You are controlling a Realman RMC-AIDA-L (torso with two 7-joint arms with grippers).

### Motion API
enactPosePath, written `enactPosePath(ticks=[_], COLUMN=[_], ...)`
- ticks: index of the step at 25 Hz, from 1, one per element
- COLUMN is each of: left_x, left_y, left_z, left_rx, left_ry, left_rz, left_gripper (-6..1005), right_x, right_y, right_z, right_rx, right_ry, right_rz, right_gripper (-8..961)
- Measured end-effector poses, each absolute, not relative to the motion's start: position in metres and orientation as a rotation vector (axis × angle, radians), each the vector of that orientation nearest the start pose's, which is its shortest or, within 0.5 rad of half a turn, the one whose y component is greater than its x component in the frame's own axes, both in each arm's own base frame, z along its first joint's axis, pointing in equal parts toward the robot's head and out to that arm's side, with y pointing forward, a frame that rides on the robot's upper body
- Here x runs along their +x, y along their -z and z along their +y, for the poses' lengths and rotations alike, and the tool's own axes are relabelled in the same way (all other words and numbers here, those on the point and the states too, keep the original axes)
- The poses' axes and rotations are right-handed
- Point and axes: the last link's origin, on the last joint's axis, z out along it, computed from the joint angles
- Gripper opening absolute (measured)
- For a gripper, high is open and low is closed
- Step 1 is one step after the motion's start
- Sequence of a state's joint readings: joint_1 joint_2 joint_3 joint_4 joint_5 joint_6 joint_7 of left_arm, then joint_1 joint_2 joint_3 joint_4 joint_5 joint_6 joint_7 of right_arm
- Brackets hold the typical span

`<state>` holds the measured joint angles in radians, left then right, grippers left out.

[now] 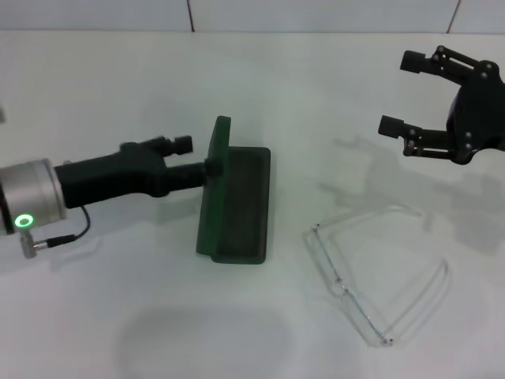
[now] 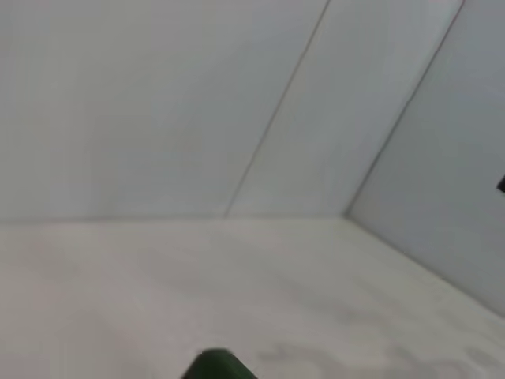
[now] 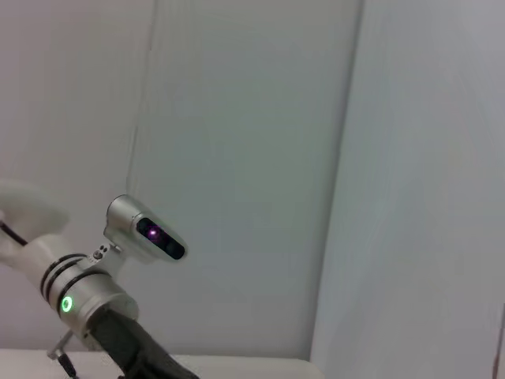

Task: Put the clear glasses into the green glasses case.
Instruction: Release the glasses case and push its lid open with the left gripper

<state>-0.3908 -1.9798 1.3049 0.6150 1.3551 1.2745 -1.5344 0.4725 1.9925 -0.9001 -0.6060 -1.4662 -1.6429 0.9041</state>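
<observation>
You've got the clear glasses lying flat on the white table, right of centre and toward the near edge, arms unfolded and pointing to the far right, nothing touching them. Look left and there's the green glasses case, well apart from the glasses, sitting open near the middle of the table: its dark-lined tray lies flat and its lid stands up along the tray's left side. Your left gripper is right at that raised lid, reaching in from the left with one finger pressed to the lid's outer face near its top edge; whether it actually pinches the lid, you can't tell from here. The left wrist view gives you only a sliver of dark green at its edge. Over on the far right, your right gripper hangs above the table with its fingers spread wide and holding nothing, beyond the glasses and clear of them. The right wrist view catches the left arm against the wall.
</observation>
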Motion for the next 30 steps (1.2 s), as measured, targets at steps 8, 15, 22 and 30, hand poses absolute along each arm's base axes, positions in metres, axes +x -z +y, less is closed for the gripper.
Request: enactPosePath(ticks=[8, 15, 22, 30], left_x=[-0.256, -0.245, -0.246, -0.245], left_y=[0.019, 0.022, 0.024, 0.025], left_z=[0.336, 0.34, 0.344, 0.345], left_rx=[-2.592, -2.589, -2.541, -2.528], left_ry=[0.707, 0.622, 0.531, 0.523], left_rz=[-1.071, -1.119, -1.136, -1.155], left_gripper=[870, 858, 845, 831], right_x=[0.236, 0.235, 0.236, 0.237], right_y=[-0.04, -0.039, -0.039, -0.038], right_z=[0.332, 0.334, 0.335, 0.333], right_rx=[-2.493, -2.498, -2.496, -2.494], right_ry=[-0.988, -0.984, -0.974, -0.971], right_rz=[-0.079, -0.087, -0.081, -0.072], right_gripper=[859, 859, 860, 859])
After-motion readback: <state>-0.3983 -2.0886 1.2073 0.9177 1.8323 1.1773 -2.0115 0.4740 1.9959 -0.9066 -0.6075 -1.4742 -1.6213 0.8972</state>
